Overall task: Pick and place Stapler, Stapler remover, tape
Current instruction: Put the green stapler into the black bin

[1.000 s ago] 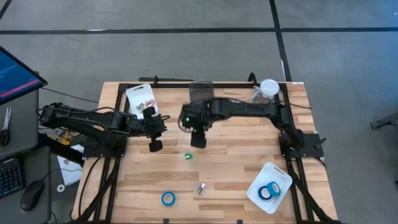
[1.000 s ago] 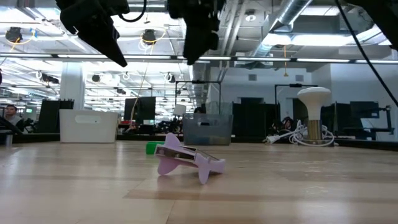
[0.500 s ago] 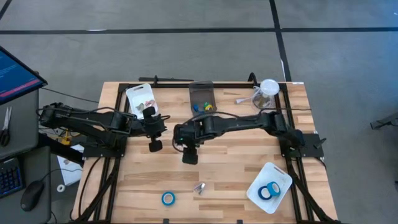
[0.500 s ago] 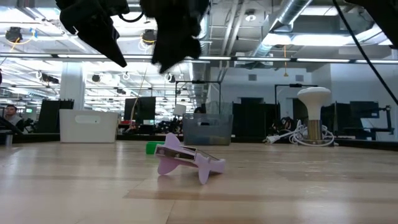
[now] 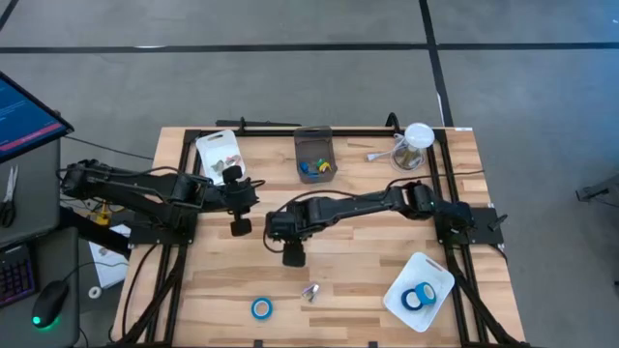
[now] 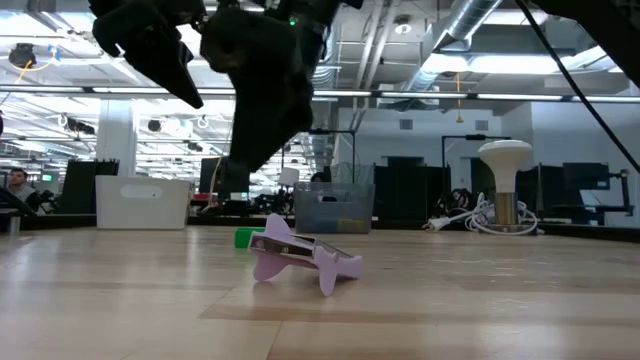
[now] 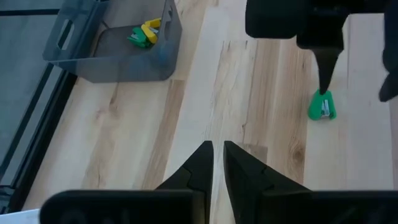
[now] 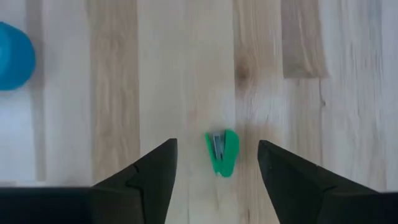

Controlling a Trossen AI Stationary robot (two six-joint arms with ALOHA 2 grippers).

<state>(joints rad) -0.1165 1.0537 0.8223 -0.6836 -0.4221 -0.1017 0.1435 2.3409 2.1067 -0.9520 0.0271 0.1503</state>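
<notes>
One green stapler is centred between the open right gripper (image 8: 214,177) fingers — long axis along the gap.

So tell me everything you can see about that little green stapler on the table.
The green stapler is small, glossy plastic with a grey metal strip along its top. It lies flat and alone on the wooden table, touching nothing else. The right gripper hangs over it, fingers open on either side of it, not yet gripping.
</notes>
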